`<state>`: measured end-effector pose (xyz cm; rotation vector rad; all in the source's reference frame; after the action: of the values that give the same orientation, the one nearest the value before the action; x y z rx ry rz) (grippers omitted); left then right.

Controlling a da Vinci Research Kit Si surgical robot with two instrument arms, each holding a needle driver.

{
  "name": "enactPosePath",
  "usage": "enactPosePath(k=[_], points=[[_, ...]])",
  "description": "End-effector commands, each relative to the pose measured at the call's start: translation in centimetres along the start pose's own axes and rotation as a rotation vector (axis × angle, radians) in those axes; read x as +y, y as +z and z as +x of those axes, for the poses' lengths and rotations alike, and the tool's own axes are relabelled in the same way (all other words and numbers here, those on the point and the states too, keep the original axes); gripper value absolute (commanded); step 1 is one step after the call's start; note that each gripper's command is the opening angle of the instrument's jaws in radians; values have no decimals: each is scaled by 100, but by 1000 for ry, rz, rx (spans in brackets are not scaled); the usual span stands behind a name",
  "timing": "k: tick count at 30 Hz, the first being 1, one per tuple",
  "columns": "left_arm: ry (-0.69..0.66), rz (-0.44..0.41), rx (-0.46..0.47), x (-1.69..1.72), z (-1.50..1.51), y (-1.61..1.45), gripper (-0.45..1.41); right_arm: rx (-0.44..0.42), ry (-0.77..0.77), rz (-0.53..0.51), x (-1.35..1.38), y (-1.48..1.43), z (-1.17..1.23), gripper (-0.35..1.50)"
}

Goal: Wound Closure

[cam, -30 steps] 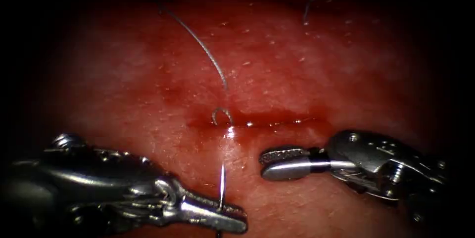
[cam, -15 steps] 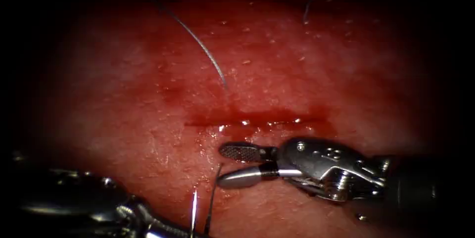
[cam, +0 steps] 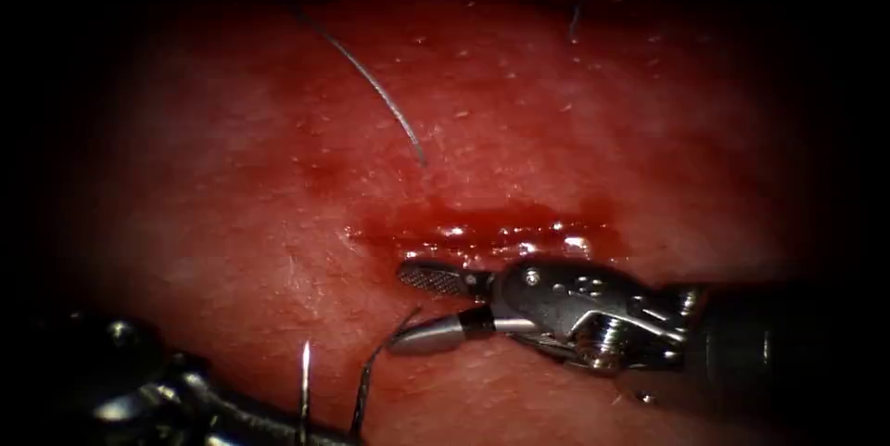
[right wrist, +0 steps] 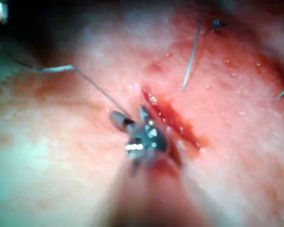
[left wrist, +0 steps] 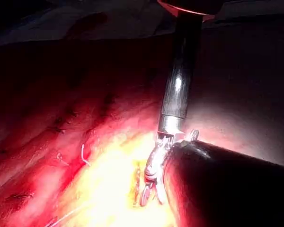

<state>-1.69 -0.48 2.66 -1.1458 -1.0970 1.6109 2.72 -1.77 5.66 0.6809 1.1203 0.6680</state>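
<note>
Right tool point(cam: 413, 305) sits just near of the cut point(cam: 482, 228) with its jaws apart and nothing in them, the thread point(cam: 371, 376) running right by the lower jaw. Left tool point(cam: 176, 400) is low at the near left; it seems to be gripping the needle point(cam: 303, 390), whose tip sticks up clear of the tissue point(cam: 232, 177), but I can't tell how its jaws stand. Risk as I see it: those open jaws could snag or fray the thread, or press into the wet edge of the cut
</note>
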Motion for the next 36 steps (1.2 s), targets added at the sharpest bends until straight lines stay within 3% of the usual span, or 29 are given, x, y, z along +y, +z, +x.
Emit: enactPosePath(k=[1,5,9,12,14,17,22,28,31,32,36], points=[[1,2,1,-4,2,6,-45,-2,3,3,-1,3,-5,46],[132,53,32,-9,2,3,-45,11,28,6,-5,-13,15,53],[355,116,59,-13,5,-4,-45,47,27,20,-10,-25,33,53],[471,154,69,-13,8,-9,-45,49,11,22,-13,-29,39,49],[527,177,70,-11,10,-11,-45,50,-12,21,-14,-27,40,32],[647,225,72,-8,14,-15,-45,48,-31,13,-14,-20,38,32],[767,286,71,-2,20,-24,-45,25,-49,-12,-13,-13,38,32],[795,321,71,2,19,-23,-45,32,-50,-34,-14,-1,35,24],[811,317,69,4,18,-22,-45,34,-50,-42,-14,6,35,5],[817,314,68,6,17,-23,-45,34,-50,-43,-15,7,34,-35],[835,314,65,8,14,-26,-45,28,-54,-75,-18,6,35,-35]])
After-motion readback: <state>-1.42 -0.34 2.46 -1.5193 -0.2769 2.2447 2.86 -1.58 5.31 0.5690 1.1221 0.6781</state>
